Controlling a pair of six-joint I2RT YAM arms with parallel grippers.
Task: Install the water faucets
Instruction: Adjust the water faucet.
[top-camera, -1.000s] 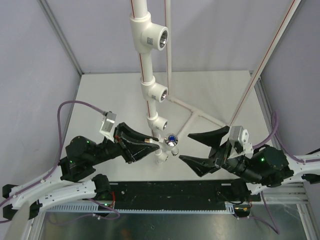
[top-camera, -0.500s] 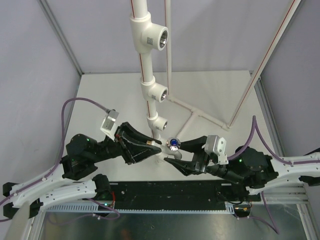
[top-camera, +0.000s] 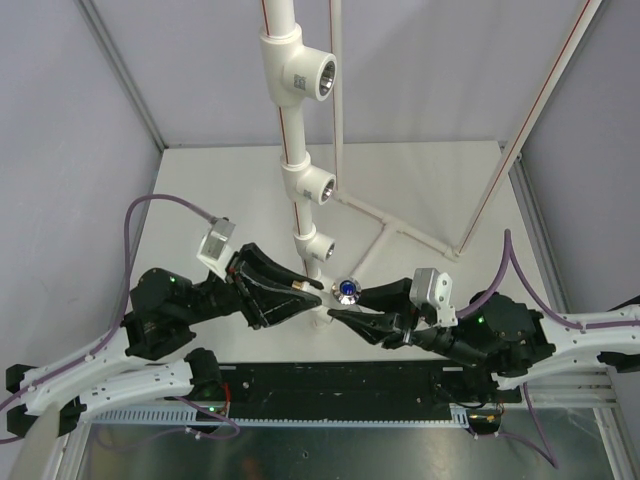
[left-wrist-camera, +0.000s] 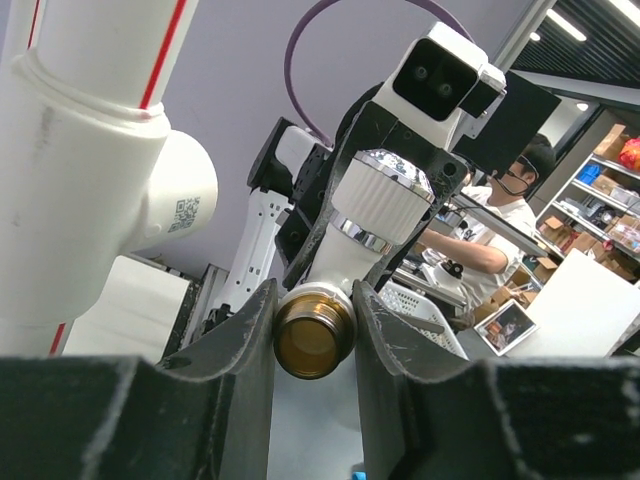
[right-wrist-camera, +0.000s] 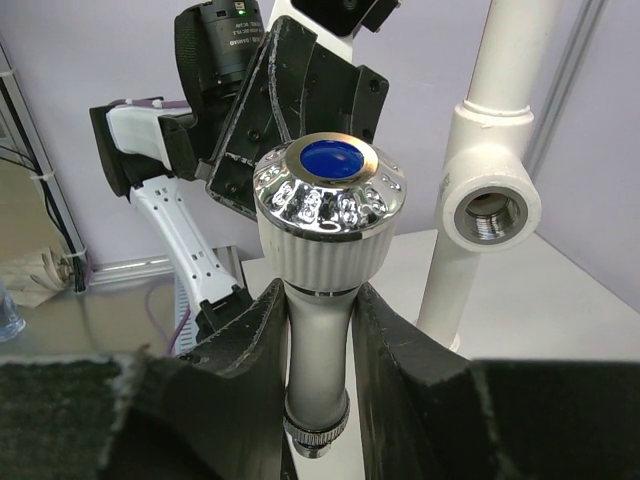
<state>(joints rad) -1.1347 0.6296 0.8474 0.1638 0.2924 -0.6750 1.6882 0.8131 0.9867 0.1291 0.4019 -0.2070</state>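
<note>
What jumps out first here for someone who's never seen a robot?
Front and centre, a small white plastic faucet with a blue-centred knob is pinched from both sides: the left gripper clamps its brass threaded end, the right gripper its white neck. Behind it rises a tall white pipe with metal-threaded side sockets.

Lilac walls (top-camera: 90, 150) — white tabletop (top-camera: 220, 190) — ceiling strip lights (left-wrist-camera: 573, 24) beyond.
</note>
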